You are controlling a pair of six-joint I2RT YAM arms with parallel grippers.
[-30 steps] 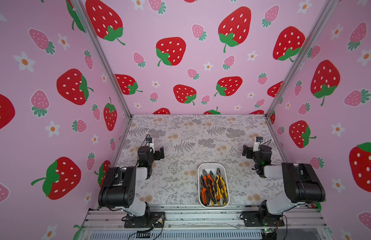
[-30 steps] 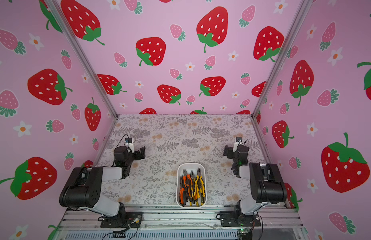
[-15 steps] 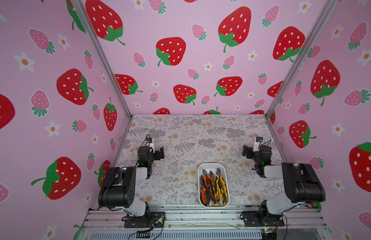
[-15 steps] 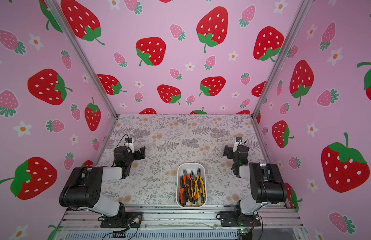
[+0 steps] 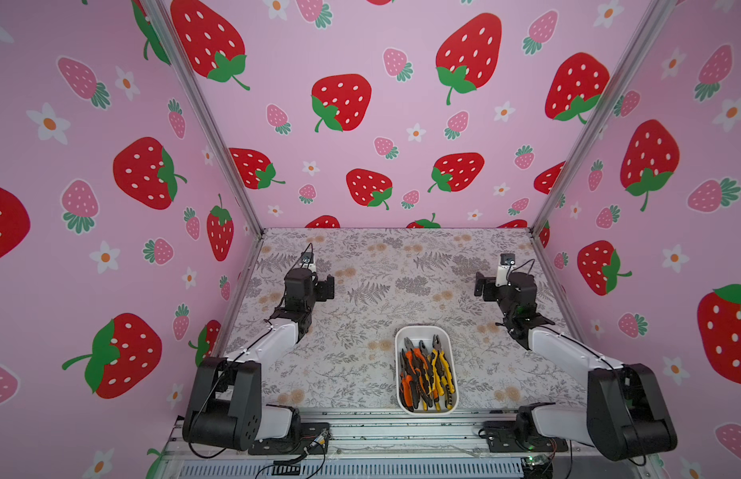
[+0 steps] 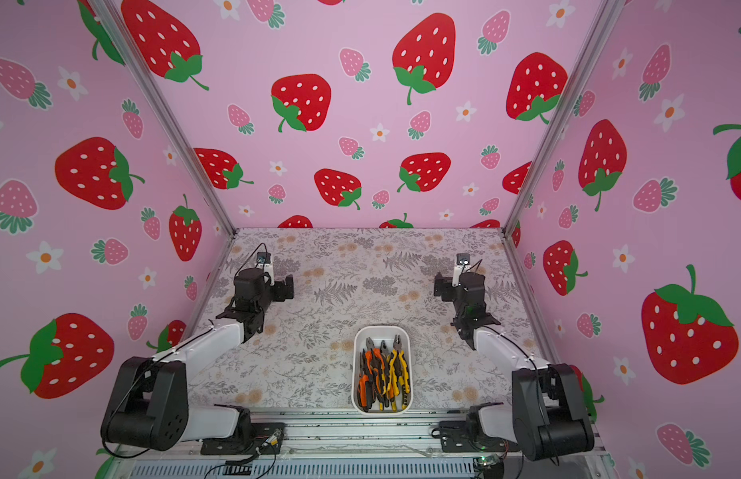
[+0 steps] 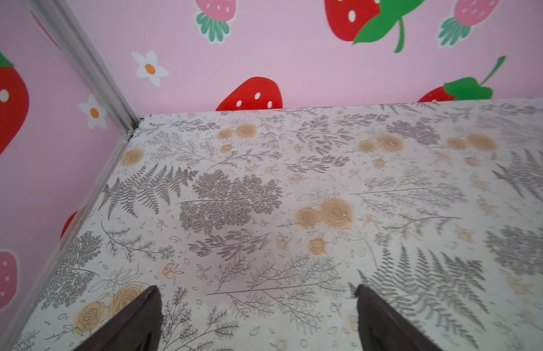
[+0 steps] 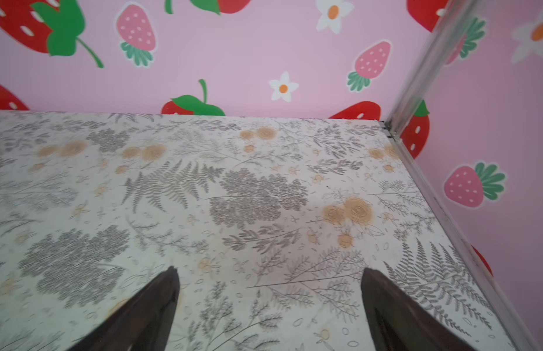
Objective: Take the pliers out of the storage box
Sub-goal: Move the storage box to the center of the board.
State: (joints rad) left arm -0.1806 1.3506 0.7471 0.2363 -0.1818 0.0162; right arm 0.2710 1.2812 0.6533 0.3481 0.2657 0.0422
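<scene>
step one, nothing lifted: pliers (image 5: pixel 426 373) all in the storage box (image 5: pixel 426 328) at the near edge of the table (image 5: pixel 372 265), nearer the right arm. left gripper (image 7: pixel 257 290) and right gripper (image 8: pixel 269 270) both spread wide, empty, well apart from it (wrist views show bare table only). next: right arm reaches over the box, drops onto a top handle.

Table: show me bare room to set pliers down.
Free: the table between left gripper and right gripper, back to the rear wall; also between left arm and storage box. Crowded: pliers packed inside the box.
</scene>
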